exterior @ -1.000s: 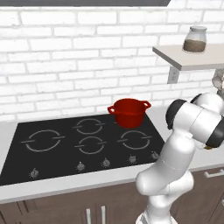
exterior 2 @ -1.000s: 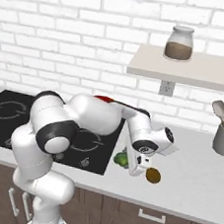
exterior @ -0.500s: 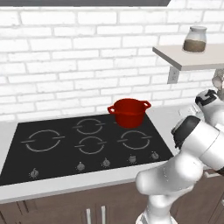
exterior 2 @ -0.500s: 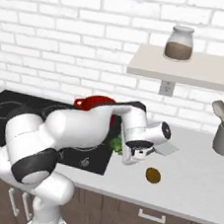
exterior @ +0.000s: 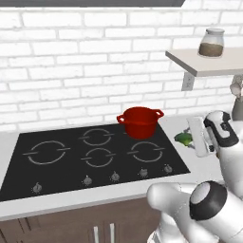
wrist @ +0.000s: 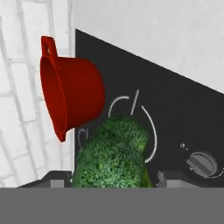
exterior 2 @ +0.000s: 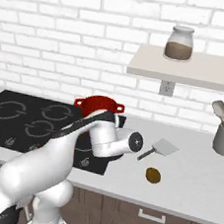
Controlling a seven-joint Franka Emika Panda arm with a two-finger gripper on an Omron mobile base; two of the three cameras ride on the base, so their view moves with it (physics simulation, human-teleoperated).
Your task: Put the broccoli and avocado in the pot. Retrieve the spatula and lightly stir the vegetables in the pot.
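- The pot point(exterior: 140, 121) stands on the back right burner of the black cooktop point(exterior: 57, 163), near the brick wall point(exterior: 71, 66), its mouth uncovered.
- The broccoli point(wrist: 113, 154) sits between the jaws, which are clenched on it; the gripper point(wrist: 113, 178) is raised off the bench point(exterior 2: 194, 186) just right of the cooktop's edge.
- The avocado point(exterior 2: 153, 175) lies on bare bench, apart from the spatula point(exterior 2: 160, 148) behind it.
- A shelf point(exterior 2: 189, 69) carrying a glass jar point(exterior 2: 179, 43) overhangs the bench's right side.
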